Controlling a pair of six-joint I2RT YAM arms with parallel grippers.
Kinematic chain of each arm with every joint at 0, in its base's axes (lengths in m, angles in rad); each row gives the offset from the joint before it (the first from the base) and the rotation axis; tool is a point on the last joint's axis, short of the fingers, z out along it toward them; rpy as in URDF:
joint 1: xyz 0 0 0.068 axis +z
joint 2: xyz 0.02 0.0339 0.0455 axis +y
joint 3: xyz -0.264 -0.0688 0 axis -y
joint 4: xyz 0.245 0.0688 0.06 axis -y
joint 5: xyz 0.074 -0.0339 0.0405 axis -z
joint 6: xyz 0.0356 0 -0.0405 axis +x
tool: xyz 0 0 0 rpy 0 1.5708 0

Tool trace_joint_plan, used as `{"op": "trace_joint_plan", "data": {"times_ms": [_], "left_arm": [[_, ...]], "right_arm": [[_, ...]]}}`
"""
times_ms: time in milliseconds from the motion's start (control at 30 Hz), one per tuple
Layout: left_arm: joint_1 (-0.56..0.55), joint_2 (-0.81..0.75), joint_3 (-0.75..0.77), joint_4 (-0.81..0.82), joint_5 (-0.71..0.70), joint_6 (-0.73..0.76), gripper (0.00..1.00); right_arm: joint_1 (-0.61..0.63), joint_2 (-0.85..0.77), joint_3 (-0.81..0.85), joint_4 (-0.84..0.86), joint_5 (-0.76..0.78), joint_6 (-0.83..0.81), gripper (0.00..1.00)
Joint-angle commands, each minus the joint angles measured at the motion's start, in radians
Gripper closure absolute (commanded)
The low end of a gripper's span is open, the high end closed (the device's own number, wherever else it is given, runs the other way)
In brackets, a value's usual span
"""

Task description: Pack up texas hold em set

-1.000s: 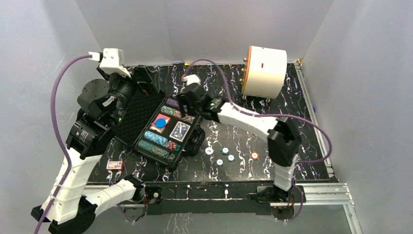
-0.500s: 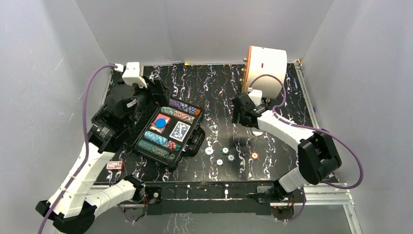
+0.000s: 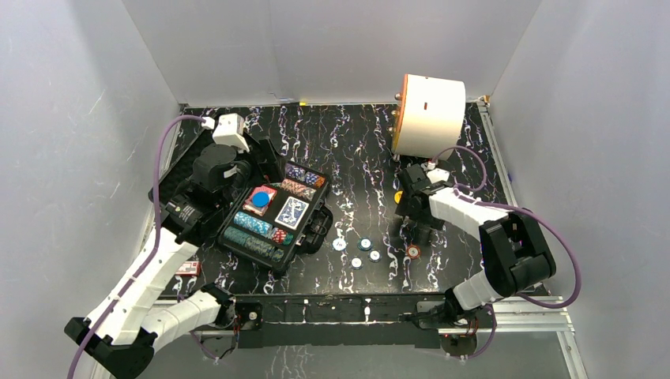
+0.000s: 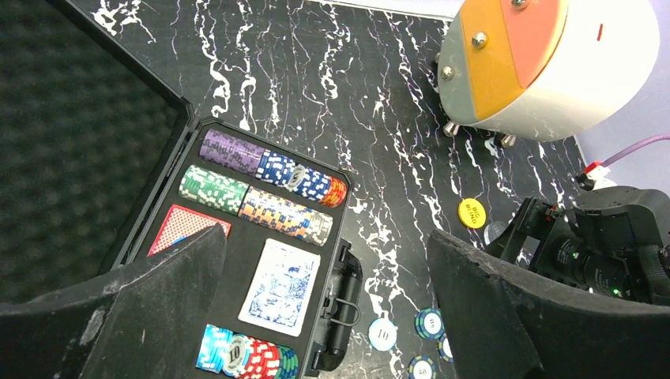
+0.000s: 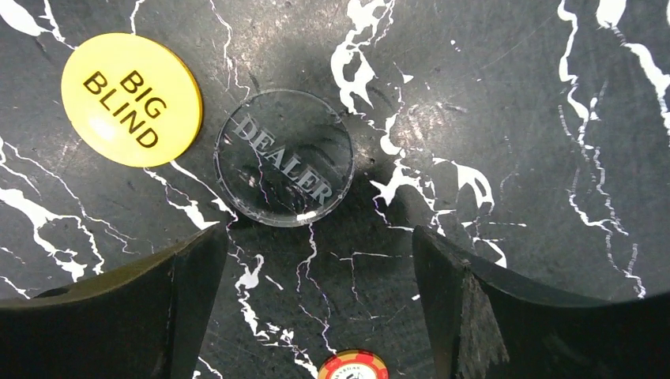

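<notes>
**R gripper (image 5: 316, 237) over dealer button**

Jaws wide apart, nothing between. Clear dealer button (image 5: 284, 158) lies just beyond the gap at 12 o'clock, yellow big-blind button (image 5: 131, 99) at 10. L gripper (image 4: 316, 245) also spread, above open case (image 4: 345, 272).

case (image 3: 310, 227) open | loose chips (image 3: 365, 245) right of it | right tool (image 3: 405, 204) near cylinder (image 3: 430, 114)

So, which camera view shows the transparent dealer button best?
The right wrist view: the dealer button lies flat, whole and readable, beside the yellow big blind button. The left wrist view gives only a faint grey spot next to that yellow button. In the top view I cannot make it out.
</notes>
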Motion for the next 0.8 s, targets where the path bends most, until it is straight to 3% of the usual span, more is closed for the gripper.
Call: {"op": "trace_joint_plan", "data": {"times_ms": [0,467,633,767], "left_arm": [[0.005,-0.011,-0.009,0.022,0.012,-0.015,0.02],[0.006,0.008,0.001,0.028,0.003,0.011,0.02],[0.005,0.019,0.008,0.022,-0.006,0.011,0.02],[0.005,0.022,0.011,0.006,-0.019,0.007,0.02]], "right_arm": [[-0.028,-0.022,-0.044,0.126,-0.058,-0.029,0.09],[-0.097,0.08,-0.061,0.224,-0.048,-0.079,0.2],[-0.101,0.092,-0.032,0.23,-0.058,-0.124,0.44],[-0.1,0.034,-0.002,0.197,-0.104,-0.149,0.52]]}}
